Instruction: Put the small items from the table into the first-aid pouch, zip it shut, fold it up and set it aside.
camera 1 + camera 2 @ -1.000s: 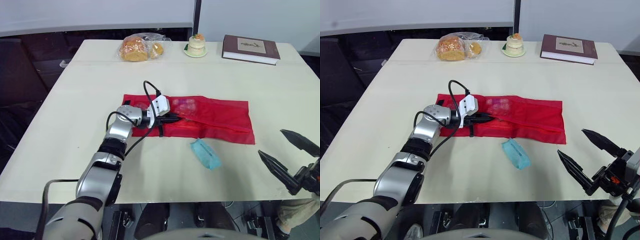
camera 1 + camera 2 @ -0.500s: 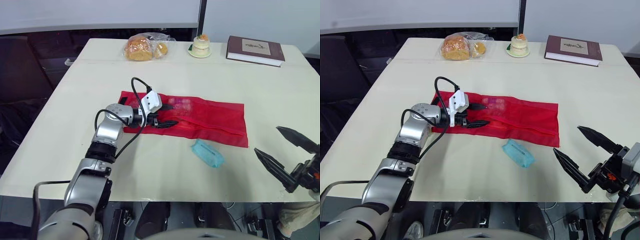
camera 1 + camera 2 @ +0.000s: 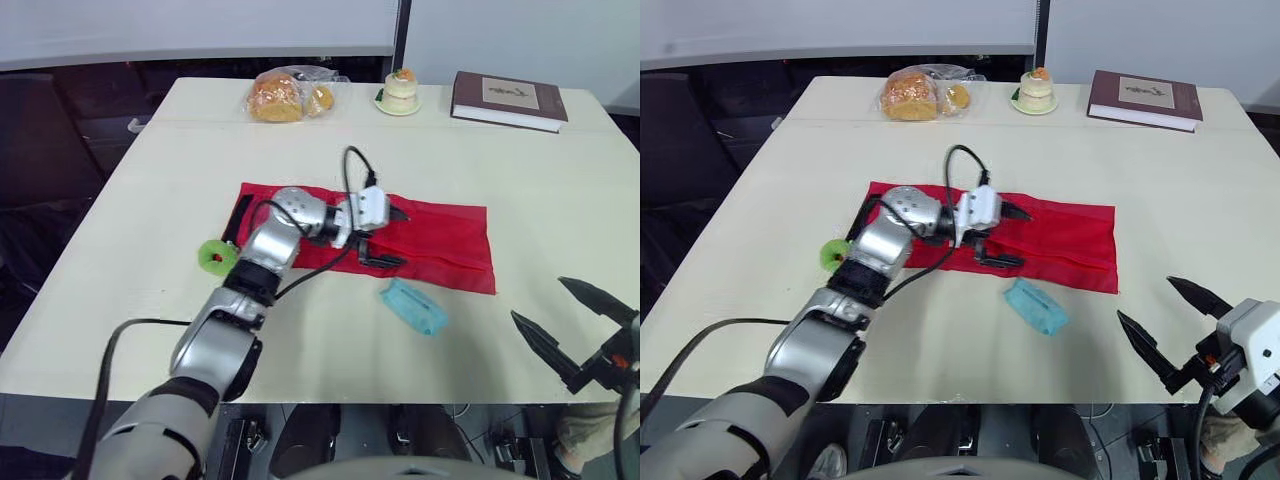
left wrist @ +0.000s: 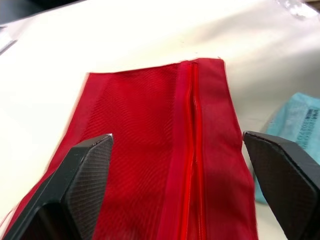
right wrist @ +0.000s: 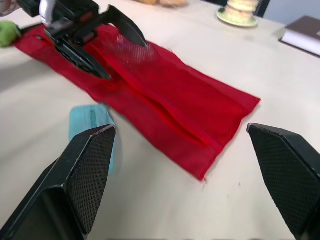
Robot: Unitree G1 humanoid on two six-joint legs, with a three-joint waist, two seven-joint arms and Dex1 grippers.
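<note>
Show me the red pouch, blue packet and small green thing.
red pouch [image 3: 450, 235], left eye view, its mesh near the right end.
blue packet [image 3: 413, 307], left eye view, its middle.
small green thing [image 3: 214, 256], left eye view, its middle.

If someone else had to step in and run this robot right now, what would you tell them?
Left gripper: open, holding nothing, over the middle of the red pouch.
Right gripper: open, empty, near the table front right corner.
Teal packet lies on the table just in front of the pouch; green round item by its left end.
Done: nothing I can confirm.
Left: both items in, zip, fold, set aside.
</note>
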